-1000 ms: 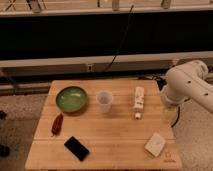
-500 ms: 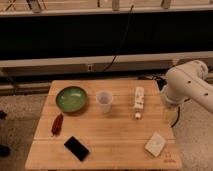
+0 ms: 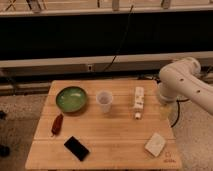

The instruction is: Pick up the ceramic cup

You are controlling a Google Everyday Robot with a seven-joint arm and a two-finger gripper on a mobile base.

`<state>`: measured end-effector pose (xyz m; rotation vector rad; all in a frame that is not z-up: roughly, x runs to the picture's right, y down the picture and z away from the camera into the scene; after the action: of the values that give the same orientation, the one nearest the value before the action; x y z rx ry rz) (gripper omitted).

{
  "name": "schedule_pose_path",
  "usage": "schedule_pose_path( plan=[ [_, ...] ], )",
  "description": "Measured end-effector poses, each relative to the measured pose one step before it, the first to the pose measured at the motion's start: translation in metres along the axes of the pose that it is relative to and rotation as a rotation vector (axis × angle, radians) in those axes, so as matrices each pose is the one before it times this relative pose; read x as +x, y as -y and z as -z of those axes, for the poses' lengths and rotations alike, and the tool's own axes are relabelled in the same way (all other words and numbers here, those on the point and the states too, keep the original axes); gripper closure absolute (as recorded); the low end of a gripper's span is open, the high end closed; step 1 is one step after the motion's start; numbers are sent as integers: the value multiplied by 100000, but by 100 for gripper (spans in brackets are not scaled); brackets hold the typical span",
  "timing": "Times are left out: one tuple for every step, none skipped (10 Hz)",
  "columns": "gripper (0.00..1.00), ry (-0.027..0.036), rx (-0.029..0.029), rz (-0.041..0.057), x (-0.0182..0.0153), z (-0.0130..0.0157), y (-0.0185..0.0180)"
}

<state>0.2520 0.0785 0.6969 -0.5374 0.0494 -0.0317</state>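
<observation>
Ceramic cup (image 3: 104,100) stands apart from gripper (image 3: 165,109), well in from table (image 3: 116,136) edge.

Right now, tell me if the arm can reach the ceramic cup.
Probably yes. The claw hangs at the right edge of the table; the ceramic cup stands apart, top free. Only the low white tube lies between them, passable from above.

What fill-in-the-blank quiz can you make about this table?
The ceramic cup stands ____ the round bowl and the white tube.
The gripper hangs by the table's ____ edge, apart from the ceramic cup.
The round bowl is ____.
Missing words: between, right, green.
</observation>
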Motion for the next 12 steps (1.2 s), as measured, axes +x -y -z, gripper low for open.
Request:
schedule_pose_path(
  plan=[
    [20,-1166,1039,3115,-1700,153,1248],
    [20,-786,719,1963,-806,167,874],
    [20,-724,176,1580,-438,-89,361],
    [20,-1198,648,2376,-318,88,384],
    [20,-1036,262,2365,-523,29,441],
    [20,-562,785,3904,-1248,-1,768],
    [20,-231,718,2901,-1012,27,644],
    [20,-536,623,3959,-854,-70,708],
    [20,-120,415,1628,-276,25,348],
    [20,-155,-72,1214,11,-143,63],
    [20,-224,-276,1672,-84,-214,95],
    [20,145,168,2937,-937,-221,540]
  ],
)
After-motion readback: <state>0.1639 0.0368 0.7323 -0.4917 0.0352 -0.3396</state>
